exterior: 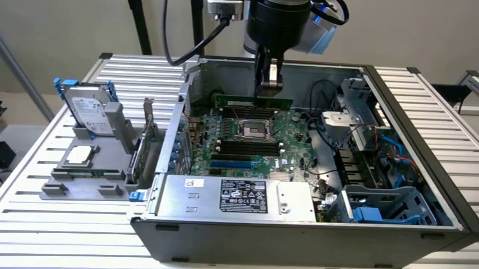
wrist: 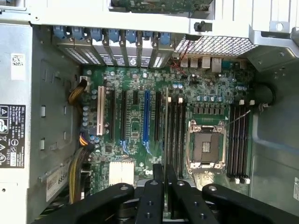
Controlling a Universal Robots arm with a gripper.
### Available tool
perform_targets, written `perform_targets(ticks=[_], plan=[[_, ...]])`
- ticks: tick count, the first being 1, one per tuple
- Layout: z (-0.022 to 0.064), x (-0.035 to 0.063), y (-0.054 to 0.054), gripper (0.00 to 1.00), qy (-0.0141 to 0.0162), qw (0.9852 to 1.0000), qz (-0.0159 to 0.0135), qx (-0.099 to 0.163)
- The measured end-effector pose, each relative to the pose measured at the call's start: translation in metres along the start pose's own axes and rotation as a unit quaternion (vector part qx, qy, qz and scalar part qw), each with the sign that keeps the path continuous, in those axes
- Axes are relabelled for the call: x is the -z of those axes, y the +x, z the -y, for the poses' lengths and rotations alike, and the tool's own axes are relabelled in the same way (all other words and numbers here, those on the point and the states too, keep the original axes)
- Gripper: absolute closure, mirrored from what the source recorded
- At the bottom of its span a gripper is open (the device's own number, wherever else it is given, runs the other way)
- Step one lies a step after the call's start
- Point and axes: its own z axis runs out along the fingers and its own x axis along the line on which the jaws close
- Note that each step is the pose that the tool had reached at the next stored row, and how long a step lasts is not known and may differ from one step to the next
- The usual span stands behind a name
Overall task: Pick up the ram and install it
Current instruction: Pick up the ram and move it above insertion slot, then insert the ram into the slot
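Slatted bench (exterior: 419,89) carried an open PC case (exterior: 299,235) with the motherboard (exterior: 288,134) exposed. The claw (exterior: 268,89) was clamped shut on the ram (exterior: 238,103), which hung edge-down over the board, running parallel to the memory slots (wrist: 177,130) but not in 1 yet. Pickup done I'd say, seating still left. Power supply label (exterior: 243,196) was too small to read.

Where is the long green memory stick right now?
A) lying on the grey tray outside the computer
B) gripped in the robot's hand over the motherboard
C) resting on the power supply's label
B: the hand clamps the ram, which hangs just over the motherboard.
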Motion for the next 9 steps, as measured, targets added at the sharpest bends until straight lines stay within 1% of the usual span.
perform_targets(ticks=[9], plan=[[0.0, 0.0, -0.0007, 0.86, 0.0001, 1.0, 0.0, -0.001]])
